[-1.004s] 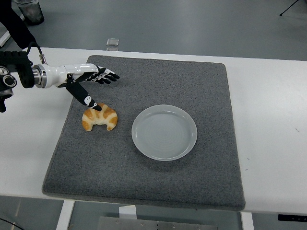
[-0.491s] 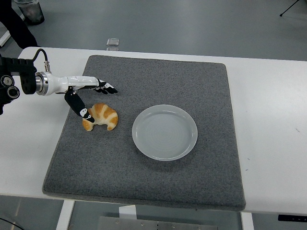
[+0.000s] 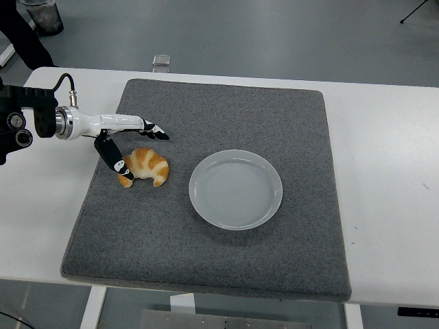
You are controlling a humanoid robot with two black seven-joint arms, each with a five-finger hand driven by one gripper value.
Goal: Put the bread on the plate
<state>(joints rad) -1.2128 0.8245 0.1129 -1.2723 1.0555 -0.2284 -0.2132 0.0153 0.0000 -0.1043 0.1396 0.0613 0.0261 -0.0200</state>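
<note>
Head view is showing the golden, crescent-shaped croissant point(image 3: 143, 166) lying on the left part of the dark grey felt mat point(image 3: 226, 110) that is covering the white table point(image 3: 391, 151), just left of the empty, round, translucent white plate point(image 3: 235, 189) and apart from it. The black-and-white left hand point(image 3: 127, 142) is hovering spread wide over the bread, thumb touching its left end, the other fingers point(image 3: 154, 132) reaching past its far side, gripping nothing yet. To grasp well, the fingers are probably needing to drop behind the pastry's arched back and pinch gently against the thumb, sparing the soft crust. The croissant's long axis is running left to right, its horns pointing toward the table's near edge.
</note>
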